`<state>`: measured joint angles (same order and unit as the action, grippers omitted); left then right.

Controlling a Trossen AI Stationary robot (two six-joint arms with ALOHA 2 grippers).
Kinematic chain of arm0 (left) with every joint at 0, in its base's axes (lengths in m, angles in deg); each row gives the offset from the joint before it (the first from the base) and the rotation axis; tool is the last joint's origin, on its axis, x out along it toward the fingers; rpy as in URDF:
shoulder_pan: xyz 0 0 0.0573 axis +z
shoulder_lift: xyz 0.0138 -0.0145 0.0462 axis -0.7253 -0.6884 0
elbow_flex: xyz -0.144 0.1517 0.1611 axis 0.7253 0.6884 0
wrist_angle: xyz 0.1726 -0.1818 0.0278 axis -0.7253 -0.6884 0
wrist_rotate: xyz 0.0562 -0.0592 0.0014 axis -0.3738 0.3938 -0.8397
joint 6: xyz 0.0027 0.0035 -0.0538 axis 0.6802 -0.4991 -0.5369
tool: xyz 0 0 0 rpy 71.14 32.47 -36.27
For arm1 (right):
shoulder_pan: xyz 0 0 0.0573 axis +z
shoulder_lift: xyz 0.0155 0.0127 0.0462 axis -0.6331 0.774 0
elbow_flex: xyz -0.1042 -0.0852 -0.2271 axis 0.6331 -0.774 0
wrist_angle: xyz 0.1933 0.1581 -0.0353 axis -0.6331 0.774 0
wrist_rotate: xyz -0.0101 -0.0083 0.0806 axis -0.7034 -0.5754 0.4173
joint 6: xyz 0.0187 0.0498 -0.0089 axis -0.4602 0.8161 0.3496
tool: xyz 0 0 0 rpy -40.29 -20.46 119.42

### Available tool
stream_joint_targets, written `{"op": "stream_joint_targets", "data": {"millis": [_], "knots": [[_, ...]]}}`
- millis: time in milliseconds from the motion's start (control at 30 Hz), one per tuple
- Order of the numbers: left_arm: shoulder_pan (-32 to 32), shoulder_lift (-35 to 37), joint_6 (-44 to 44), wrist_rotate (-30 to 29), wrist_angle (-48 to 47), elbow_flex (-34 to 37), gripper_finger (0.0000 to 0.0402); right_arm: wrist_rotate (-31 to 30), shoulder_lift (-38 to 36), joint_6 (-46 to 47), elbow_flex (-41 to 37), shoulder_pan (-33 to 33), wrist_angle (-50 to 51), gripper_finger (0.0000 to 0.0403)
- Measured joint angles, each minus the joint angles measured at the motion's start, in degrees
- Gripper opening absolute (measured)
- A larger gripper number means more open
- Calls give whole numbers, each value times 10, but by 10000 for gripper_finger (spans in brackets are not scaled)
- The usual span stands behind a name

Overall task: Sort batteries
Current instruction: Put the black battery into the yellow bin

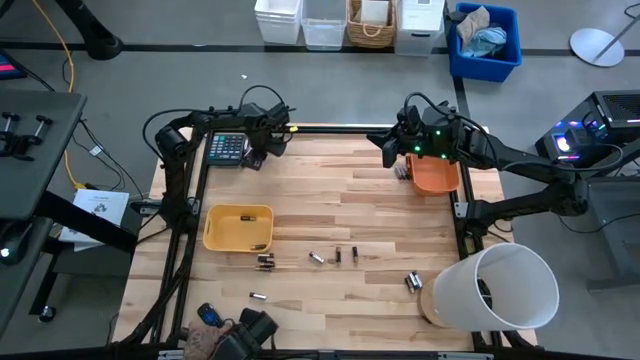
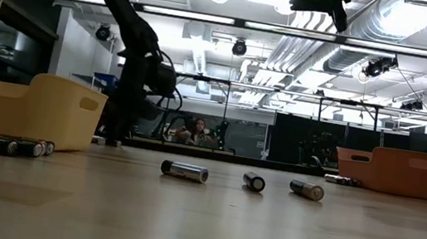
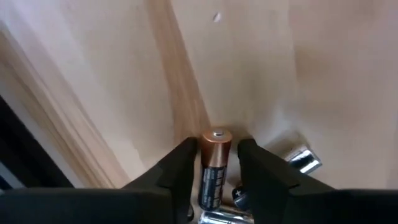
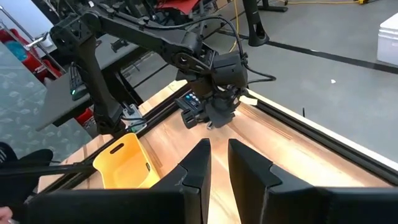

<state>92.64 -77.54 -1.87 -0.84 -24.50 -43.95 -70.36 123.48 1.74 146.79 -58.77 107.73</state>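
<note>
At the upper left of the high view, the left gripper is hovering near the calculator, fingers closing on a copper-topped battery. More silvery cells are showing just beside it in the left wrist view; can't tell whether they're lying on the desk or held.

The right gripper is sitting at the upper right by the orange bin, fingers a little apart and holding nothing that I can see.

Progress, my read: early to midway. The yellow bin is holding at least one cell, and a couple are lying just beside the orange bin. Most are still loose on the desk: a pair below the yellow bin, three mid-desk, one lower left, and a pair near the white bucket.

What's left: gripping and dropping off the copper-topped cell, then clearing the roughly eight loose ones. Can't tell the sorting rule from here.
</note>
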Motion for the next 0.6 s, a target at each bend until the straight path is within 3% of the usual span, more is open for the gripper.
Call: {"op": "stream_joint_targets", "data": {"millis": [133,367,600], "knots": [[-2,0,-31,-9,-2,-8,30,0,0,6,0,0,2,51],[-1,23,-144,16,-11,-79,28,0,0,-18,0,0,1,51],[-30,144,-349,187,-12,-94,28,0,0,-40,0,0,2,51]]}}
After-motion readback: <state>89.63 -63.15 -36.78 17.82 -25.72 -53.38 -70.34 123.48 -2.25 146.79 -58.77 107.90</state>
